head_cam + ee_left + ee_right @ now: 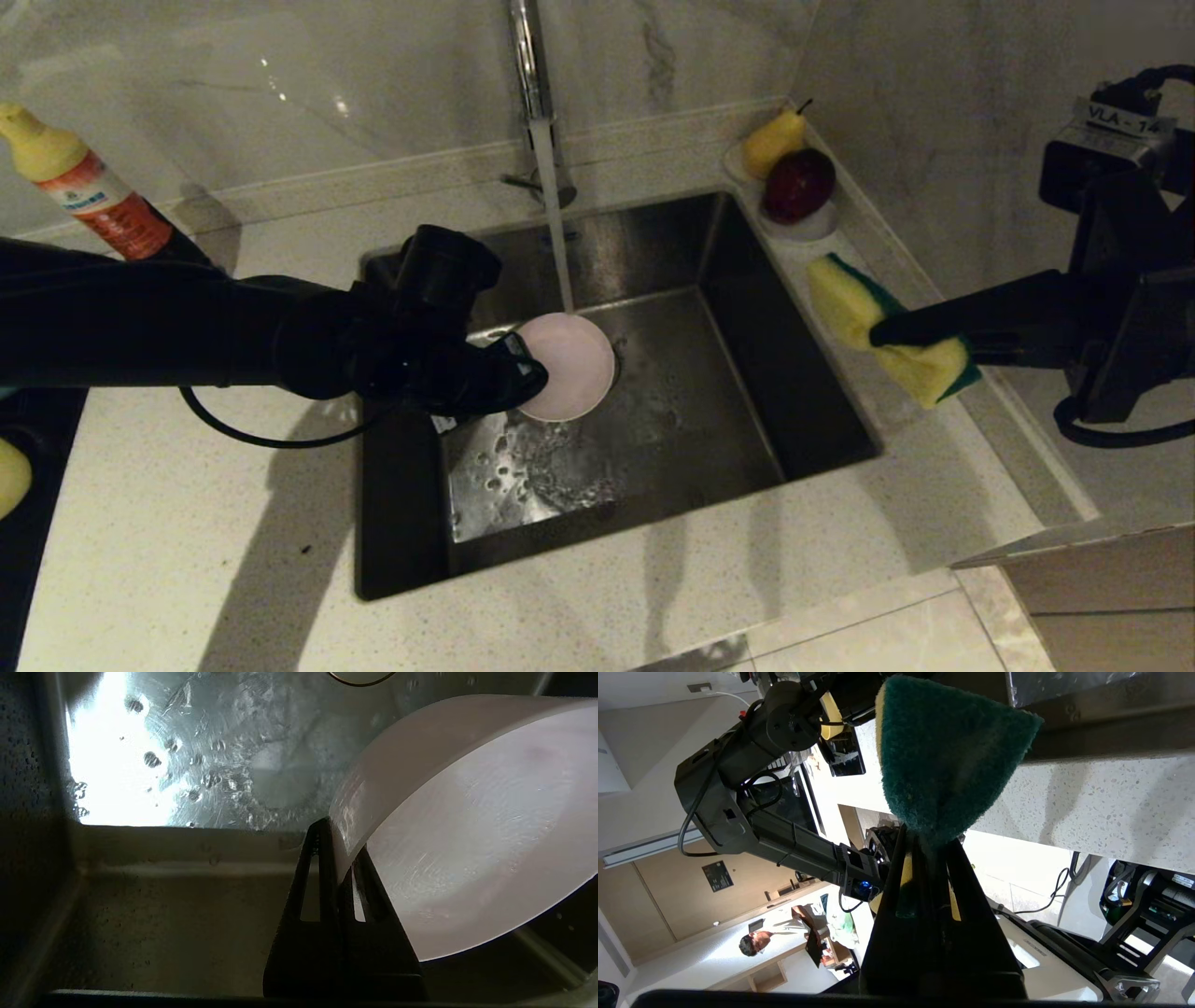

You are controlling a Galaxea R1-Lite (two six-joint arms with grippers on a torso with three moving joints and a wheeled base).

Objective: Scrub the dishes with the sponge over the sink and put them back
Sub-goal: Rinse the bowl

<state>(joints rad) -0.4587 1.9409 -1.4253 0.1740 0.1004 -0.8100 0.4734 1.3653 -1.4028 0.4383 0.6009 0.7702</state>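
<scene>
My left gripper [527,373] is shut on the rim of the pink bowl [569,366], holding it tilted over the sink [653,411] under the stream from the tap [534,84]. In the left wrist view the rim of the pink bowl [472,826] runs between the closed fingers [322,868]. My right gripper [882,333] hangs over the counter to the right of the sink, shut on the sponge [887,327], yellow foam with a green face. The right wrist view shows the green face of the sponge [943,756] squeezed between the jaws.
Water runs from the tap into the pink bowl. A pear [773,140] and a dark red fruit [799,184] sit on a small white dish at the sink's far right corner. A detergent bottle [89,191] stands at the back left.
</scene>
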